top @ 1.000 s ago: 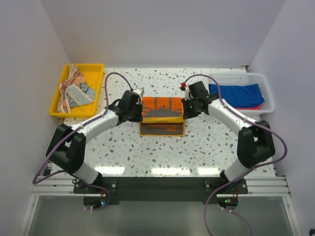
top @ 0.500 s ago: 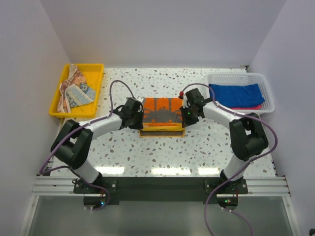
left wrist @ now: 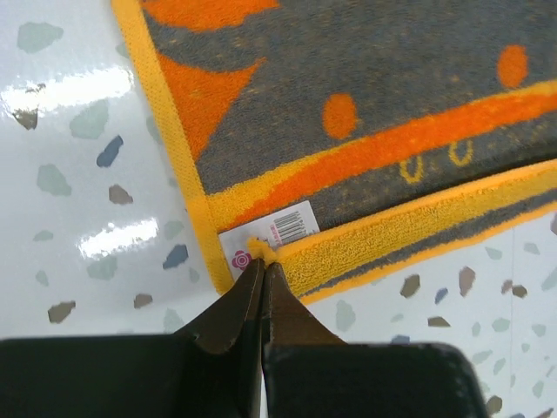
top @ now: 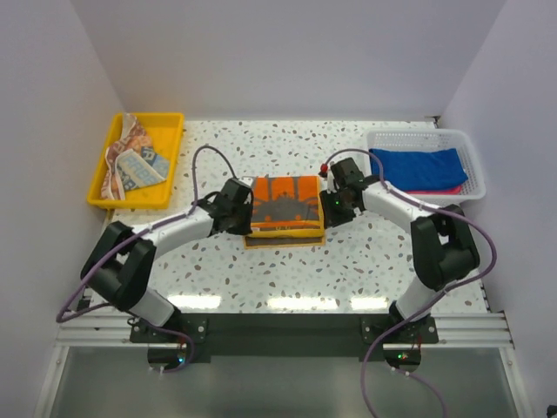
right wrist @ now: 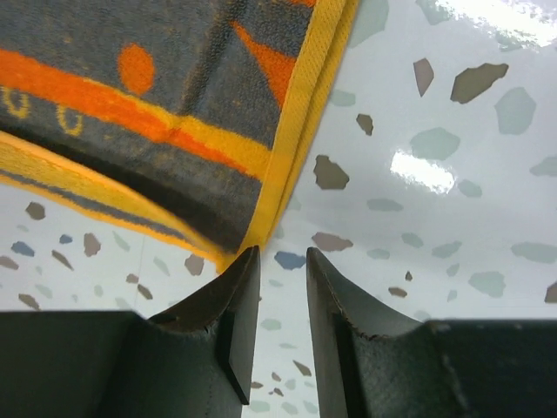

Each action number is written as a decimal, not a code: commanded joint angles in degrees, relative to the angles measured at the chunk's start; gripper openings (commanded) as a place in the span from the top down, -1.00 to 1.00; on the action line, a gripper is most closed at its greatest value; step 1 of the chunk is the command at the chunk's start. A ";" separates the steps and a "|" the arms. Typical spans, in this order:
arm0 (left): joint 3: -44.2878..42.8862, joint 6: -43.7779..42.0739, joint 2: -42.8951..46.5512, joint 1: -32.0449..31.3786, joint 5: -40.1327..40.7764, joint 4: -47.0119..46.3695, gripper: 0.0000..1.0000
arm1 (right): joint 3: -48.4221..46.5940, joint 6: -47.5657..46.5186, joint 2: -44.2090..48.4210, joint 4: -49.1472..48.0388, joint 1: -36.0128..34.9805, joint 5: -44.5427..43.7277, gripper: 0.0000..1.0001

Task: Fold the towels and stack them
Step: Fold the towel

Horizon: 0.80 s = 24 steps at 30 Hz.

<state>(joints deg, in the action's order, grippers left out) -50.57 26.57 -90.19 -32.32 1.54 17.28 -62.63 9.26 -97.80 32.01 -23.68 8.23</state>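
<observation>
One towel (left wrist: 365, 78) corner pinched in left fingers (left wrist: 228, 318) — right fingers (right wrist: 237, 305) parted alongside.

towel (top: 284, 205) mid-table, two towels (top: 418, 165) seemingly in basket (top: 409, 135)

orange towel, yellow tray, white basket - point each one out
orange towel (top: 285, 202), top view, middle of its folded upper face
yellow tray (top: 164, 132), top view, bare floor near its far right corner
white basket (top: 409, 139), top view, far mesh wall
</observation>
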 commanded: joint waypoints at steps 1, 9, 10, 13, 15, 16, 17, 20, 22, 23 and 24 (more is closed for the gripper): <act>1.43 2.61 7.90 -3.01 3.29 2.14 1.00 | -0.39 -0.38 6.65 2.97 -1.10 -0.85 0.35; 9.69 7.27 17.32 -6.62 2.93 0.82 0.50 | 1.81 1.20 10.61 1.66 -2.77 0.73 0.35; 10.48 7.53 17.68 -6.71 3.38 1.09 0.39 | 1.90 1.64 10.79 1.30 -2.95 0.82 0.35; 10.84 7.97 18.39 -6.62 3.73 1.62 -0.06 | 2.16 2.43 10.35 -0.10 -3.30 1.17 0.34; 10.66 8.24 18.82 -6.71 2.95 1.97 -0.28 | 2.16 2.96 9.65 -0.89 -3.48 1.61 0.33; 10.49 8.41 18.91 -6.79 2.85 2.32 -0.33 | 2.16 3.22 9.38 -1.24 -3.91 1.70 0.33; 10.49 8.67 19.09 -6.88 2.77 2.32 -0.38 | 2.16 3.31 9.21 -1.51 -4.18 1.79 0.33; 9.79 9.64 19.88 -7.15 2.06 2.23 -0.28 | 2.69 4.63 8.68 -3.26 -4.79 2.84 0.34; 8.48 10.17 19.79 -7.15 2.59 1.88 -0.19 | 2.95 5.85 8.15 -5.02 -5.23 3.98 0.38; 7.94 10.26 19.44 -7.15 2.94 1.71 -0.07 | 3.04 6.12 7.89 -5.55 -5.32 4.07 0.40; 7.50 10.35 18.14 -7.15 3.46 1.36 -0.01 | 3.56 6.82 7.10 -6.51 -5.32 4.34 0.45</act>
<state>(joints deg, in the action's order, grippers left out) -40.05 35.33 -71.61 -39.16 3.86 19.62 -60.01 13.17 -89.17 29.65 -28.56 10.24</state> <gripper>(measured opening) 0.533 0.293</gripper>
